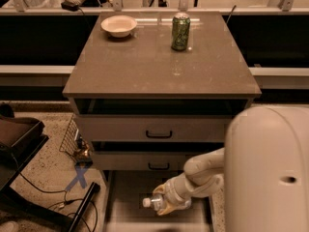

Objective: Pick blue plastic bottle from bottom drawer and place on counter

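Note:
The bottom drawer (124,190) is pulled out at the foot of the cabinet. The blue plastic bottle (153,202) lies on its side in it, white cap pointing left. My gripper (168,200) reaches down from the right into the drawer and is closed around the bottle's body. My white arm fills the lower right of the view. The counter (154,62) is the cabinet's grey-brown top, above the drawers.
A green soda can (180,31) and a white bowl (119,25) stand at the back of the counter. Two upper drawers with black handles (159,134) are shut. A black stand and cables (72,202) lie on the floor at left.

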Robot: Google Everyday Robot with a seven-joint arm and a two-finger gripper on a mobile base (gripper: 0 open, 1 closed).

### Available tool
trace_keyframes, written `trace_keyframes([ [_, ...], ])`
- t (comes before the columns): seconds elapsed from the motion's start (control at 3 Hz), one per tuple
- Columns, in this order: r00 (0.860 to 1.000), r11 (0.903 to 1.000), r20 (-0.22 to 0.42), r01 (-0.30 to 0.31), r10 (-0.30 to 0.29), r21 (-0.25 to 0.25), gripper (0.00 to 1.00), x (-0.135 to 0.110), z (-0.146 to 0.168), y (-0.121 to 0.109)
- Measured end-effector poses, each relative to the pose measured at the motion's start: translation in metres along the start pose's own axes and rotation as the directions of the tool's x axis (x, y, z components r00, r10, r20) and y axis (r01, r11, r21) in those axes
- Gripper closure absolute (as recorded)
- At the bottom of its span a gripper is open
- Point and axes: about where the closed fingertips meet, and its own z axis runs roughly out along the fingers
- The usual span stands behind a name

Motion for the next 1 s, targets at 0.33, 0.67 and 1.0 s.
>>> trace_keyframes([
  [0.33,0.999,0.9993,0.003,-0.033,0.033,0.017,1.00,0.012,-0.010,0.007],
  [0.67,1.000,0.9998,0.015,-0.018,0.018,0.012,1.00,0.006,-0.006,0.004],
  [1.0,0.995,0.9991,0.101,-0.029,0.026,0.030,1.00,-0.001,-0.022,-0.006],
])
